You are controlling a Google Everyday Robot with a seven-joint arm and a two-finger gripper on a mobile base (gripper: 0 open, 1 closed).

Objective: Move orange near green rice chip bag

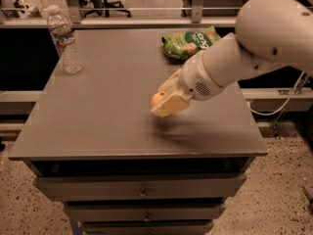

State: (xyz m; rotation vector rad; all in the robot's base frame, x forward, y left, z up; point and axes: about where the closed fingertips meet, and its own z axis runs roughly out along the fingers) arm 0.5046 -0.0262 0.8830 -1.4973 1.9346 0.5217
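orange (156,99): one
green rice chip bag (190,42): one
water bottle (65,45): one
end effector (164,103): one, over mid-counter (98,111), clasping the orange
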